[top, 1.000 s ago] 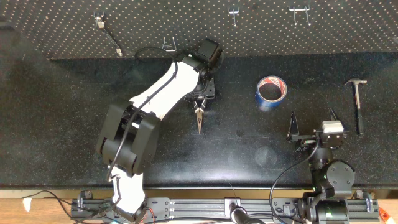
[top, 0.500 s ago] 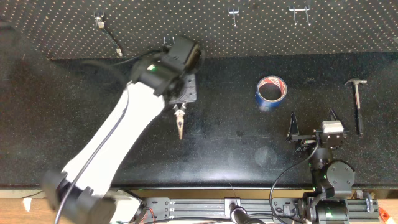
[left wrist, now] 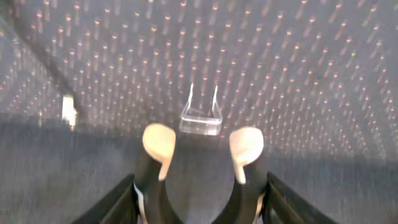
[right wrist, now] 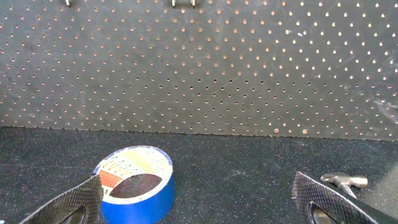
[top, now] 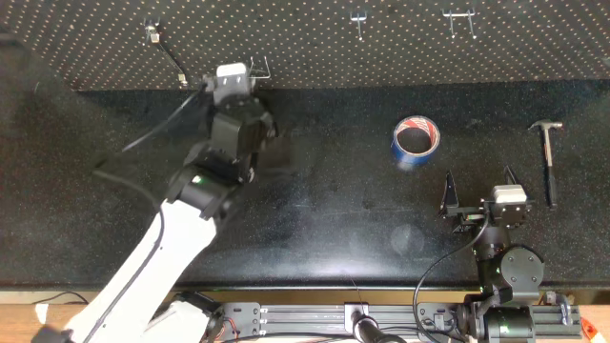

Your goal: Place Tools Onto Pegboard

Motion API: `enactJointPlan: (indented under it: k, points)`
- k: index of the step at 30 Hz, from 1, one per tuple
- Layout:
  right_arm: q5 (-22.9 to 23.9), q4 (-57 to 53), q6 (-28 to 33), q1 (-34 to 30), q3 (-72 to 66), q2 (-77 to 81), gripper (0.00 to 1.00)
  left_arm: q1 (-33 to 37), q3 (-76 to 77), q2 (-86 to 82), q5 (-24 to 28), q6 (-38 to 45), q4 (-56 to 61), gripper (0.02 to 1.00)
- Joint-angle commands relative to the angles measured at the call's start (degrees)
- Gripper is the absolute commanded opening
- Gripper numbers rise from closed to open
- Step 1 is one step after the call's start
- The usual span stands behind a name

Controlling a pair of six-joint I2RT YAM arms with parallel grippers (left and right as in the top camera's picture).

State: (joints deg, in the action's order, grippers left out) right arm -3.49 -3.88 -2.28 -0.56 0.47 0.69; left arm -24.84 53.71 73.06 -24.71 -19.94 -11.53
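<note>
The left gripper point(left wrist: 200, 202) is clamping the one pair of pliers point(left wrist: 158, 146) just before a clear hook point(left wrist: 201, 115) on the pegboard point(left wrist: 298, 56), with the long axis running toward the board and both cream handle tips pointing at it. Rightward, one tape roll point(top: 416, 141) is lying flat, the right gripper point(top: 478, 193) is gaping empty, and one hammer point(top: 547, 162) is lying head toward the board.

**First speaker:** What does everything rest on?

**Second speaker:** A broad black counter point(top: 343, 205). It is matte and faintly speckled, and it runs the full width of the overhead view. In the right wrist view the same surface looks rough and grainy.

**First speaker:** And along its near edge?

**Second speaker:** A thin strip of pale wood point(top: 315, 287) borders the counter. Just beyond the strip, a metal rail point(top: 286, 312) runs from side to side. Near the rail's left end lies a small pale scrap point(top: 40, 312), too small to identify.
</note>
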Motion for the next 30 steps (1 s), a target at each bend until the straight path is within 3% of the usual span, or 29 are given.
enactJointPlan:
  k: [1,9,13,17,23,30]
  points:
    - [0.50,-0.15,0.63,0.33,-0.24,-0.39,0.996,0.26,0.59,2.10,-7.80,15.45,13.73,0.029]
    - [0.50,-0.15,0.63,0.33,-0.24,-0.39,0.996,2.10,0.55,2.19,-9.16,17.42,17.53,0.027]
    - [0.50,-0.15,0.63,0.33,-0.24,-0.39,0.996,4.02,0.35,-0.31,-0.68,16.46,14.34,0.027]
    - [0.50,-0.15,0.61,0.33,-0.24,-0.39,0.996,5.40,-5.77,-8.94,1.84,13.97,10.43,0.029]
    - [0.50,-0.15,0.61,0.33,-0.24,-0.39,0.996,5.66,-20.20,-8.76,3.74,13.99,41.99,0.027]
    - [0.50,-0.15,0.61,0.33,-0.24,-0.39,0.996,5.70,-19.93,-1.25,4.26,13.99,55.87,0.029]
